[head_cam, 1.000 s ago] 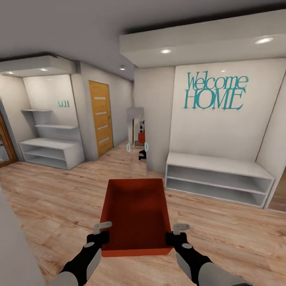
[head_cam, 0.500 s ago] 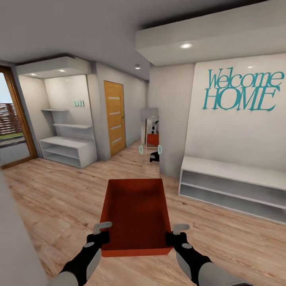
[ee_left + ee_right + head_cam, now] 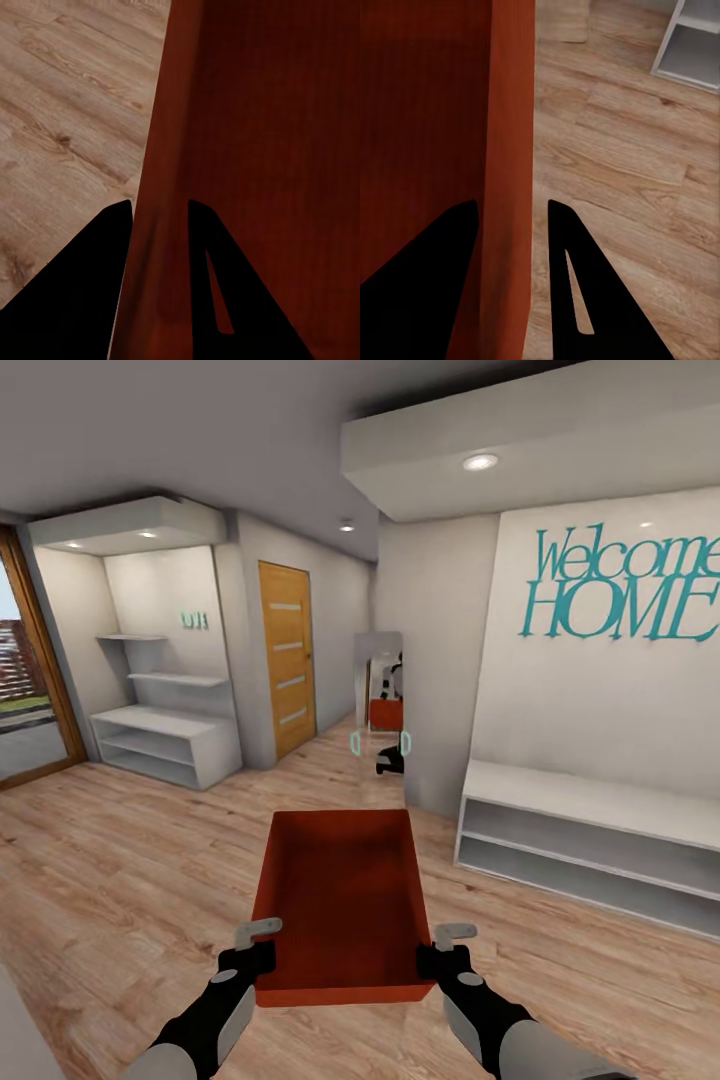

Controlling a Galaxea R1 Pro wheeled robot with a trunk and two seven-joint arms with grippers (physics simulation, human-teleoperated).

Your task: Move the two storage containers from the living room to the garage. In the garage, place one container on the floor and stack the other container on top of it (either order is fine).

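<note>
One storage container [image 3: 343, 900] is held off the wood floor [image 3: 120, 860] in front of the mirror [image 3: 380, 705], its side walls pinched by the left gripper [image 3: 256, 943] and right gripper [image 3: 447, 948], so the garage delivery and stacking are judged outstanding.

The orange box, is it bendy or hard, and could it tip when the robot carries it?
The orange box is probably hard: its walls look straight though the left gripper and right gripper each pinch a side wall. It seems light, being empty. Held near one end only, it might sag or tip forward.
</note>
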